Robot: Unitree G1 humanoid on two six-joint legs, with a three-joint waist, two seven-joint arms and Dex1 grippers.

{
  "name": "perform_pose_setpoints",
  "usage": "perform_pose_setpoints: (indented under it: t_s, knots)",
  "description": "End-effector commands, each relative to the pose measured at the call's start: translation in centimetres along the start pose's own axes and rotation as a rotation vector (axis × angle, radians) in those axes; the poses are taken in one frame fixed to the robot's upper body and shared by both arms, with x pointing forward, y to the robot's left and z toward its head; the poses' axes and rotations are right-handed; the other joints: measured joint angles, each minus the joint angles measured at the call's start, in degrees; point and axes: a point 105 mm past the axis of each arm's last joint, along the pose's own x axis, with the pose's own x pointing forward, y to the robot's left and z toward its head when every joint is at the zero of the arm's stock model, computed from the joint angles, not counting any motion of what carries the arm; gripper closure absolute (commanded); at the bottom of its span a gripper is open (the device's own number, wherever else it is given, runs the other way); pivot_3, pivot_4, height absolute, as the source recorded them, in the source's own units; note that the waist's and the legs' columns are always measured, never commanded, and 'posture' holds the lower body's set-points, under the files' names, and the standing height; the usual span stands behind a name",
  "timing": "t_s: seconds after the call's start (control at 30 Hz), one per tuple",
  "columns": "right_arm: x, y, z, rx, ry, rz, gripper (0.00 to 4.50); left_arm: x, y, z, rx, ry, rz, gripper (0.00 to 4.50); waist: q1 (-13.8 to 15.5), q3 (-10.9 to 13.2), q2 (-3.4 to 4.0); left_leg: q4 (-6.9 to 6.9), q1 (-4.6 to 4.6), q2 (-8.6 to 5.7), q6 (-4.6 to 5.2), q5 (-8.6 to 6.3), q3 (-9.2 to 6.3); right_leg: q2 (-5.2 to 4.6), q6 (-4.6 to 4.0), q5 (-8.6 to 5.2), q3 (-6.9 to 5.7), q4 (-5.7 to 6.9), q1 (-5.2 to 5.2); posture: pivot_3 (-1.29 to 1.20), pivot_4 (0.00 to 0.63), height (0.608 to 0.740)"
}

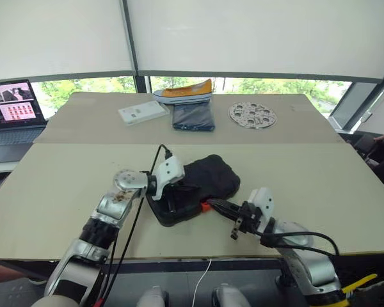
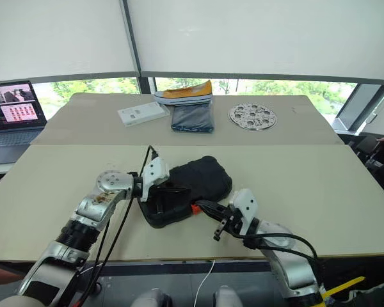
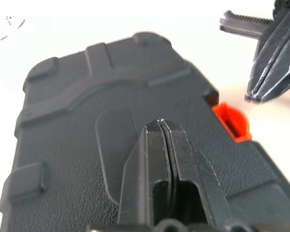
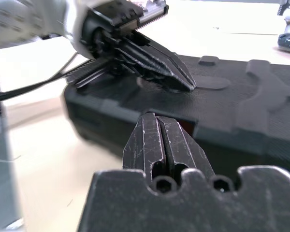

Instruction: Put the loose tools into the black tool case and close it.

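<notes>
The black tool case (image 1: 195, 188) lies shut near the front edge of the tan table (image 1: 320, 185), lid down on base, pebbled shell up, its orange latch (image 1: 206, 206) about the middle of the near long side; no loose tools lie on the table around it, so I judge the packing done and only the latching, or a check of it, left. The left gripper (image 3: 160, 126) rests over the case's near left part, its black fingers pressed together and holding nothing, the tips on or just above the lid; which of the two, I cannot tell. The right gripper (image 4: 157, 121) hangs just off the middle of the near long side, beside the latch but apart from it, fingers likewise pressed together and empty.

Farther off, well apart from the case: a white flat box (image 1: 143, 112), a folded dark cloth (image 1: 193, 118) with a yellow-and-white shoe (image 1: 184, 92) behind it, and a perforated round metal plate (image 1: 252, 116); a laptop (image 1: 14, 114) stands at the far left.

The risks as I see them: the latch may not be snapped home, so the lid could spring open once the left gripper lifts; a sideways push at the latch could slide the light case toward the near edge, since nothing pins it firmly.
</notes>
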Motion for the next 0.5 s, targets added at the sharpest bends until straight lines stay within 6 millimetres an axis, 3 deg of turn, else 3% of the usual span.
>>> perform_pose_setpoints:
  t_s: [0.03, 0.13, 0.3, 0.4, 0.5]
  knots:
    - [-2.3, -0.7, 2.2, -0.090, -0.018, -0.013, 3.67, -4.2, 0.3, -0.1, 0.004, -0.083, 0.046, 3.07, -0.21, 0.07, 0.00, -0.06, 0.00, 0.00, 0.00, 0.00, 0.01, 0.01, -0.02, -0.01, 0.00, 0.00, -0.05, 0.00, 0.150, 0.740]
    - [-4.4, -2.0, 2.3, -0.188, 0.029, -0.056, 2.71, -8.1, 1.0, 0.3, 0.039, -0.096, 0.117, 2.03, -0.19, 0.39, 0.00, -0.10, 0.00, 0.04, 0.00, 0.00, 0.09, 0.09, -0.09, -0.05, -0.03, 0.02, -0.11, 0.00, 0.150, 0.740]
    - [-8.8, -4.8, 2.1, -0.416, 0.117, -0.100, 0.91, -16.3, 1.8, -2.0, 0.096, 0.099, 0.321, 0.10, 0.40, 0.98, 0.03, -0.09, -0.26, -0.03, 0.00, 0.00, 0.19, -0.08, -0.03, -0.08, -0.20, -0.10, -0.25, 0.00, 0.150, 0.740]
    - [-10.5, -6.2, 2.3, -0.426, 0.122, -0.118, 0.06, -20.3, 1.2, -4.4, 0.040, 0.209, 0.457, 0.00, 0.62, 1.05, 0.01, -0.09, -0.35, 0.00, -0.03, -0.02, 0.20, -0.19, 0.12, -0.15, -0.24, -0.27, -0.22, 0.00, 0.150, 0.740]
    - [-11.3, -7.2, 2.1, -0.430, 0.135, -0.125, 0.06, -22.4, -0.3, -6.3, 0.053, 0.309, 0.506, 0.00, 0.63, 1.13, 0.02, -0.09, -0.41, -0.01, -0.06, -0.16, 0.13, -0.37, 0.21, -0.16, -0.22, -0.44, -0.21, 0.00, 0.150, 0.740]
